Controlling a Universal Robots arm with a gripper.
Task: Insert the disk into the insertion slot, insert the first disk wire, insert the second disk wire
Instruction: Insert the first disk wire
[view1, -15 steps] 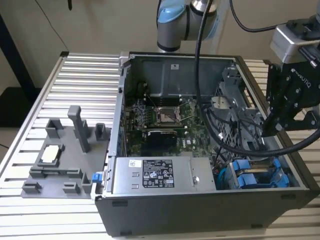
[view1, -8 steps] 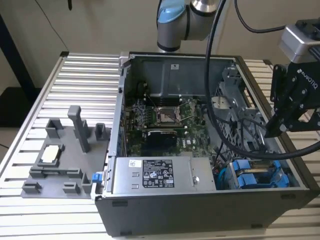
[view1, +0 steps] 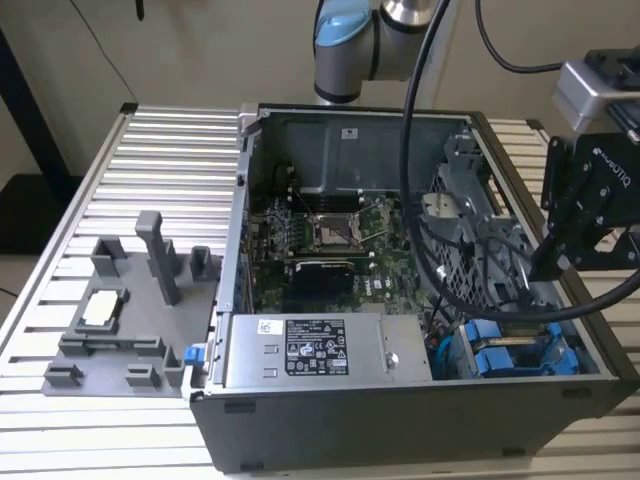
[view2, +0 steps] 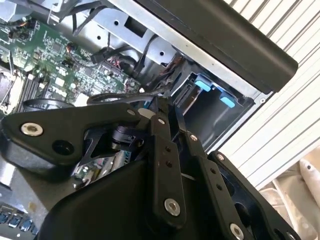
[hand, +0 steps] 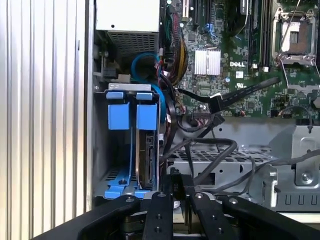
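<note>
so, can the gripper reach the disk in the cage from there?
Likely yes: the gripper sits right by the open insertion slot, with the disk edge-on to it. The black cables loop beside the slot, not across the disk, though they crowd that side.

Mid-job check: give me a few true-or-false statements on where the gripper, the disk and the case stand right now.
1. The computer case lies open with its motherboard exposed. True.
2. The gripper hangs at the exterior view's left. False: it is at the exterior view's right, close to the insertion slot.
3. The disk sits inside the insertion slot. True.
4. A cooler covers the processor socket. False: the socket is bare.
</note>
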